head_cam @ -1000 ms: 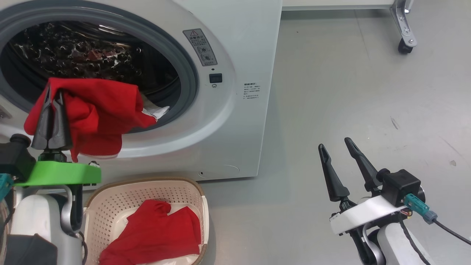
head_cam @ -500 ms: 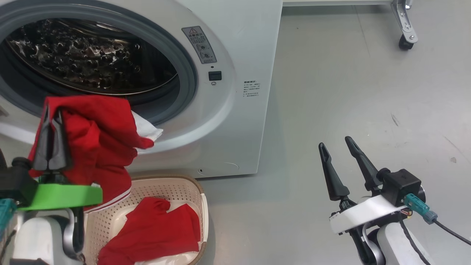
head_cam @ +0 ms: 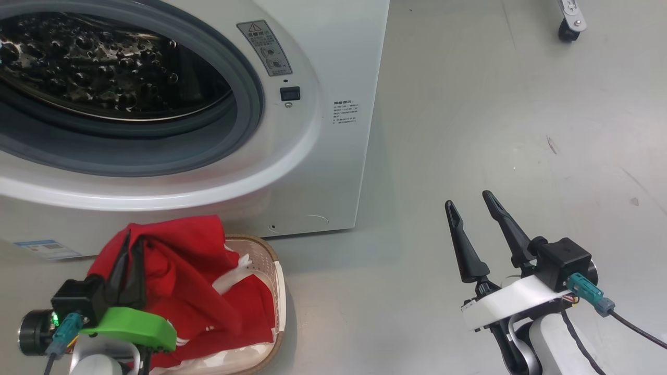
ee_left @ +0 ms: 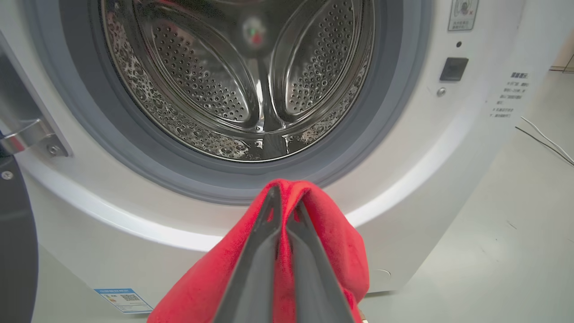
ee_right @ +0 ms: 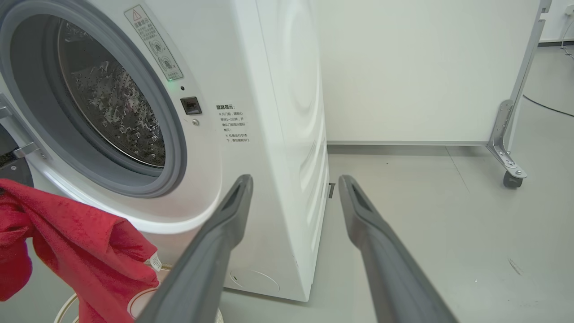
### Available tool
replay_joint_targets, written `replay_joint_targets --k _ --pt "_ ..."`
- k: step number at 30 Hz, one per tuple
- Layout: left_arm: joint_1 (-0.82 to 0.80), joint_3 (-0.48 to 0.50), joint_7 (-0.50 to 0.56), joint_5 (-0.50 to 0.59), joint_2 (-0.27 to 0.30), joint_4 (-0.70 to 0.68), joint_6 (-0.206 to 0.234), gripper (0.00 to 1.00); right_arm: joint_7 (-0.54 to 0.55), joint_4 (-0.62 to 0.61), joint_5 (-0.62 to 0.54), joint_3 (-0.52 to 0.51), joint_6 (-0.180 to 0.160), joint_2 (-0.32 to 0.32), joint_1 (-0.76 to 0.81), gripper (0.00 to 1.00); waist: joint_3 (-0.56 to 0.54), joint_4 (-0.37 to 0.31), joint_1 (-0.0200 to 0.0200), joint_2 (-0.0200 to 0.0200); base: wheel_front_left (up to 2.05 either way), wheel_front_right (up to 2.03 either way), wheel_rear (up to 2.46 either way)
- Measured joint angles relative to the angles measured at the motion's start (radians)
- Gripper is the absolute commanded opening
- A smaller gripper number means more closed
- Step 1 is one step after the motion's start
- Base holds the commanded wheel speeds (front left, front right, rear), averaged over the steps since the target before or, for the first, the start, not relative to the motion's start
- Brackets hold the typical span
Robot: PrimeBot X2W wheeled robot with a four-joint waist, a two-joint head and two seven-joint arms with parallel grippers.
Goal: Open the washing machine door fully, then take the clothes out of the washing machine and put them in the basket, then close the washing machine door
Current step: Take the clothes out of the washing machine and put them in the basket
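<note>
Right now the left hand is clenched on the clothes, a bundle of red fabric bunched around both fingers, and it hangs low in front of the washing machine, below the opening and over the basket that sits on the floor at the machine's foot. More red cloth with a white stripe lies in the basket under it. The drum looks bare in the left wrist view, so this is probably the last garment, and the step in hand is the drop. The risk is in the letting go: the cloth is wrapped over the fingers, not just pinched between them, so it may cling when they part and get dragged back up and out. Part of the bundle also seems to sit toward the basket's rim on the side nearest the machine, so a loose fold could slide over onto the floor. The basket looks light, and a nudge from the arm could shove or tip it. The right hand is released, fingers spread, off the machine's right side. The washing machine door stands swung open at the machine's left, not yet closed.
</note>
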Motion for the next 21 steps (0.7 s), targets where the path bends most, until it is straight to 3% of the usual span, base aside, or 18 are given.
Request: replay_joint_targets --k 13,21 --pt "-0.052 -0.031 0.053 0.031 0.002 0.148 0.001 0.00 0.000 -0.026 0.000 0.007 0.000 -0.001 -0.043 1.00 0.103 -0.041 0.0000 0.0000 0.00 0.00 0.00" --pt "-0.130 -0.024 0.090 0.048 0.033 0.245 0.010 0.00 0.000 -0.032 0.000 0.018 0.000 0.000 -0.075 1.00 0.174 -0.074 0.0000 0.0000 0.00 0.00 0.00"
